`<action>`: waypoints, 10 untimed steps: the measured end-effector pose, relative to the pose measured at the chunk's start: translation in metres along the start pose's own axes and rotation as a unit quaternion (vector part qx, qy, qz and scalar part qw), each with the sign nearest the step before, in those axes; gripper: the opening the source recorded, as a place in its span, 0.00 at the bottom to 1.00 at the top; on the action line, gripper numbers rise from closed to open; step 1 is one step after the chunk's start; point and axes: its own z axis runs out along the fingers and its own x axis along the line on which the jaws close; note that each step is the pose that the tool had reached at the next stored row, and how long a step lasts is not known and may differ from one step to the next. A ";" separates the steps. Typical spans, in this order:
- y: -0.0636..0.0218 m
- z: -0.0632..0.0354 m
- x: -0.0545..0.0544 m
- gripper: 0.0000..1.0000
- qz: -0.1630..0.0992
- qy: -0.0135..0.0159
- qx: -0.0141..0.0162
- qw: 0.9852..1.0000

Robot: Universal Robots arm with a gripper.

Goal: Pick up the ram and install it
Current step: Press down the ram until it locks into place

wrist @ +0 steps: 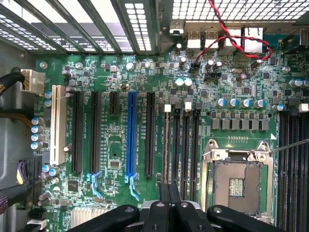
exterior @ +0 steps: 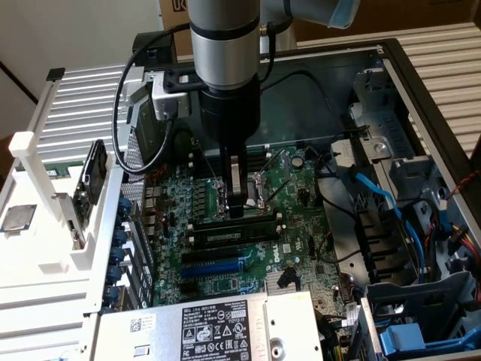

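Closest to the wrist camera is the claw (wrist: 169, 189), its fingers pressed fully together with nothing gripped between them. It hangs just over the middle of the ram (wrist: 166, 145), which stands edge-up in the memory slot farthest from the CPU socket (wrist: 236, 186), toward the middle of the motherboard (wrist: 120, 77). I cannot tell whether the tips touch the stick.

The risk, as I judge it, is uneven seating. Pressure on the middle alone could leave one end high or tilt the stick, and a push off the slot's line could strain the board or a white end clip.

Counted: one ram, four memory slots (wrist: 186, 145) in this bank, one blue expansion slot (wrist: 130, 135), one white slot (wrist: 57, 125), one empty socket.
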 end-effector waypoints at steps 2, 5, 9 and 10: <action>0.0000 0.0000 0.000 0.10 0.000 0.000 0.000 1.000; 0.0000 -0.0001 0.000 0.10 0.000 0.000 0.000 1.000; 0.0000 -0.0002 0.000 0.10 0.024 0.000 -0.001 1.000; 0.0000 -0.0002 0.000 0.10 0.032 0.000 -0.002 0.999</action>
